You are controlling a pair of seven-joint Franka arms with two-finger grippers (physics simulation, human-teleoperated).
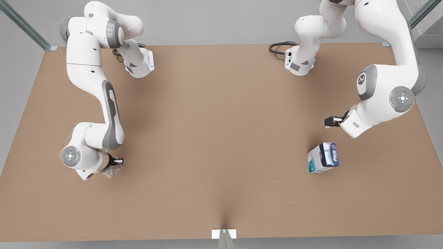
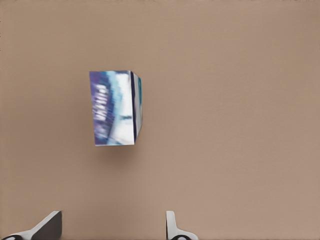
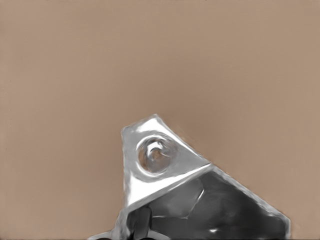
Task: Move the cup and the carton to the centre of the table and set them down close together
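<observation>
- The carton [image 1: 323, 158] is standing on the table [image 1: 214, 138] toward the front view's right, well away from the centre, with nothing touching it; in the left wrist view the carton [image 2: 116, 107] is sitting ahead of the fingertips [image 2: 172, 227].
- The left gripper [image 1: 331, 121] is hovering near the carton but apart from it, its fingers spread wide and holding nothing.
- The cup [image 1: 112, 169] is sitting at the front view's left, just as far from the centre, right under the right gripper [image 1: 117, 162]; in the right wrist view the cup [image 3: 165, 170] is looming close against a finger [image 3: 142, 225].
- I cannot tell how far the right gripper is opening, or whether it is gripping the cup.
- Likely risks: the faceted cup could be slipping or twisting out of a pinch on a slanted face, and a descent off-centre over the carton could be tipping it instead of bracketing it.
</observation>
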